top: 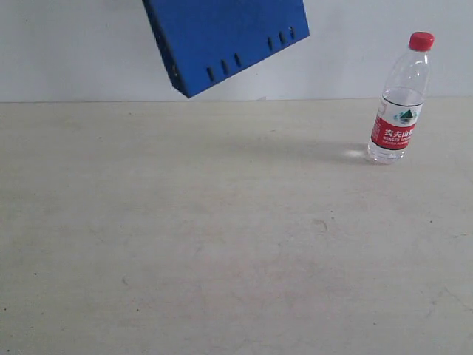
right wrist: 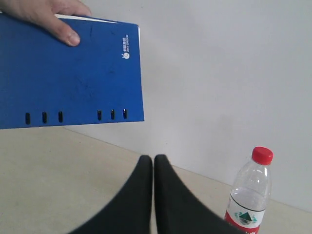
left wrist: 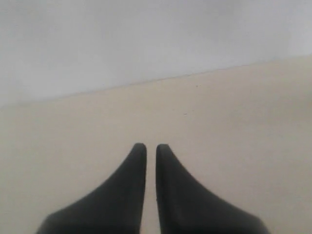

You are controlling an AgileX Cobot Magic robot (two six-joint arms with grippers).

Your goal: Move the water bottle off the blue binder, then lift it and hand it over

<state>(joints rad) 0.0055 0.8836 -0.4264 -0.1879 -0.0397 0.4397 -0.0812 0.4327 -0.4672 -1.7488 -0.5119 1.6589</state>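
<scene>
The water bottle (top: 400, 100) stands upright on the table at the back right, with its red cap and red-and-white label; it also shows in the right wrist view (right wrist: 250, 195). The blue binder (top: 225, 38) hangs tilted in the air above the table's far edge. In the right wrist view a human hand (right wrist: 46, 14) holds the blue binder (right wrist: 73, 73) by its upper edge. My right gripper (right wrist: 153, 158) is shut and empty. My left gripper (left wrist: 151, 146) is shut with nothing in it, over bare table. Neither gripper shows in the exterior view.
The beige table (top: 222, 244) runs back to a plain white wall (top: 74, 52). Apart from the bottle, nothing stands on the table in view.
</scene>
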